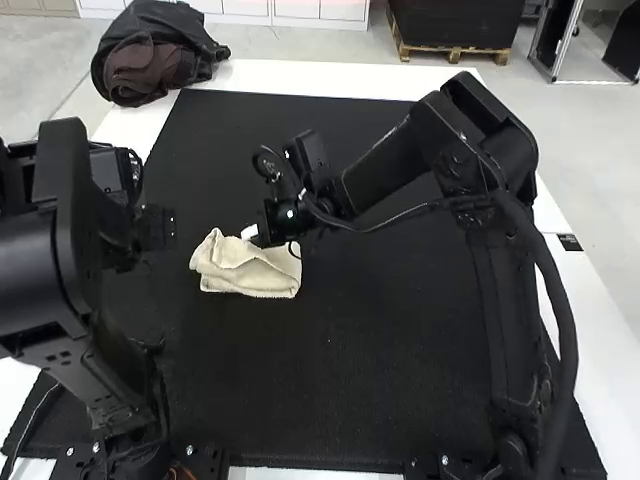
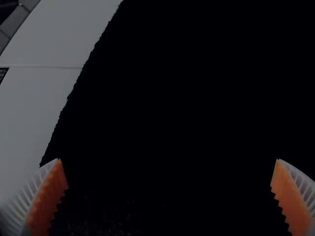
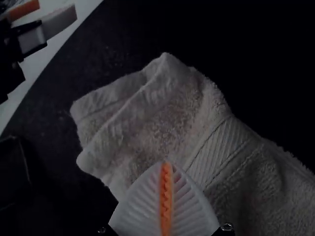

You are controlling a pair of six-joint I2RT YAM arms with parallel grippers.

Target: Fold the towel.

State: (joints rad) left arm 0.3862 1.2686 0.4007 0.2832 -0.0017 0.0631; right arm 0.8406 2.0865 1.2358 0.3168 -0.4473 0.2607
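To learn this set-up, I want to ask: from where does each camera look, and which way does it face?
High view: above and behind the arms, facing forward and down over the black mat; left arm and right arm show.
Left wrist view: on the left arm's wrist, facing the mat and white table; its own jaws show, wide apart.
Right wrist view: on the right arm's wrist, facing the towel; its own jaws show, together, with the left arm's jaws farther off.
Shared: high and right wrist views both show the towel.
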